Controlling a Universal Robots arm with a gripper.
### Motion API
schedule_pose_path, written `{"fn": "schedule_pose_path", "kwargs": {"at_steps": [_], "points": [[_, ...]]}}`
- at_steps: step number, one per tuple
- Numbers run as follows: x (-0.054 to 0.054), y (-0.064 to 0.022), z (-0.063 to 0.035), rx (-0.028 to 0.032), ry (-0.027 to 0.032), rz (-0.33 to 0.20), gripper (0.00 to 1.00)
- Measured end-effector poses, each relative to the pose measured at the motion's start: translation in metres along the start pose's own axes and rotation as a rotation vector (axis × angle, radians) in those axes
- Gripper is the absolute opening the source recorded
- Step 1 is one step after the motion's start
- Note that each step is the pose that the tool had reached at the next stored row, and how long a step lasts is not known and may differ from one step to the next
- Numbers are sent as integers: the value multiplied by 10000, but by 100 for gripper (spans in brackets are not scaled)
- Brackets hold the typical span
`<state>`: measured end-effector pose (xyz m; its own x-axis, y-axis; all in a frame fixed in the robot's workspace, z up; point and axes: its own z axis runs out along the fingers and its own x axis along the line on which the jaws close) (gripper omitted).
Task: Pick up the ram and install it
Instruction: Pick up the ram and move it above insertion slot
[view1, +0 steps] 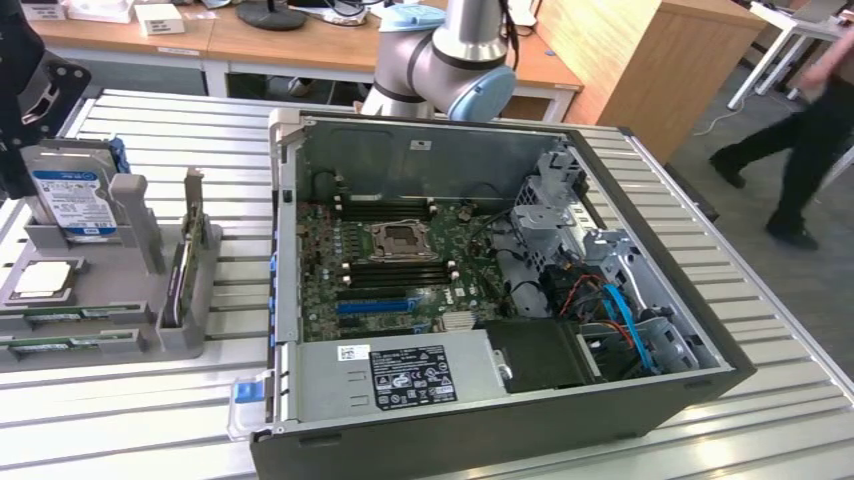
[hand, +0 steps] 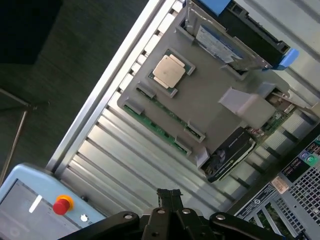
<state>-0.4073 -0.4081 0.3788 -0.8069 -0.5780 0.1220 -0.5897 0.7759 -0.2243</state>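
Observation:
Two ram sticks, thin green boards, lie in slots along the edge of a grey holder tray: one ram stick at the outer edge and a second just inside it. In the exterior view the same sticks sit at the tray's near end, at that view's left. My gripper hangs high above the table beside the tray, shut, with nothing between its fingers. It appears as a black shape over the tray's far left corner.
The tray also holds a CPU, a hard drive and a dark graphics card. An open PC case with its motherboard fills the table's middle. A teach pendant lies off the table's edge. A person walks at the exterior view's right.

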Motion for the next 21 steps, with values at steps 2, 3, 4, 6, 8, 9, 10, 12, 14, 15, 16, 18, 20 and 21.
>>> {"fn": "schedule_pose_path", "kwargs": {"at_steps": [2,3,4,6,8,9,10,12,14,15,16,18,20,21], "points": [[0,1,0,106,-9,-282,11],[0,1,1,156,-16,-421,11],[0,1,0,206,-23,-568,11],[0,0,-1,294,-41,-855,11],[0,0,-1,379,-69,-1152,11],[0,1,0,426,-86,-1315,11],[0,0,-1,468,-100,-1465,11],[0,0,0,553,-128,-1763,11],[0,0,0,638,-154,-2061,11],[0,0,0,680,-169,-2210,11],[0,0,0,725,-185,-2374,11],[0,0,0,807,-221,-2679,11],[0,0,0,884,-264,-2991,11],[0,0,0,921,-285,-3142,11]]}}
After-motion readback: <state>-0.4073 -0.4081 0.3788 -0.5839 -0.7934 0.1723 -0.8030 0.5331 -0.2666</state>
